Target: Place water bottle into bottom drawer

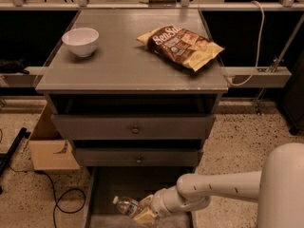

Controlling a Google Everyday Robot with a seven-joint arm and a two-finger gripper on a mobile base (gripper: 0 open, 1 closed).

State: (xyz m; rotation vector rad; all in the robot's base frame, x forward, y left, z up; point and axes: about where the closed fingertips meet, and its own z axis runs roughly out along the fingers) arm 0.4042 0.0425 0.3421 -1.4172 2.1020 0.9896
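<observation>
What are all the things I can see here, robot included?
cabinet: one, grey, centre.
bowl: one, white, cabinet top, left.
chip bag: one, brown and yellow, cabinet top, right.
upper drawers: two, grey, round knobs.
bottom drawer: one, grey, pulled open near the floor.
water bottle: one, clear, white cap, tilted over the bottom drawer.
cardboard box: one, brown, floor left.
cable: one, black, floor left.
arm: one, white, reaching in from the right.
gripper: one, beige, closed on the water bottle.
</observation>
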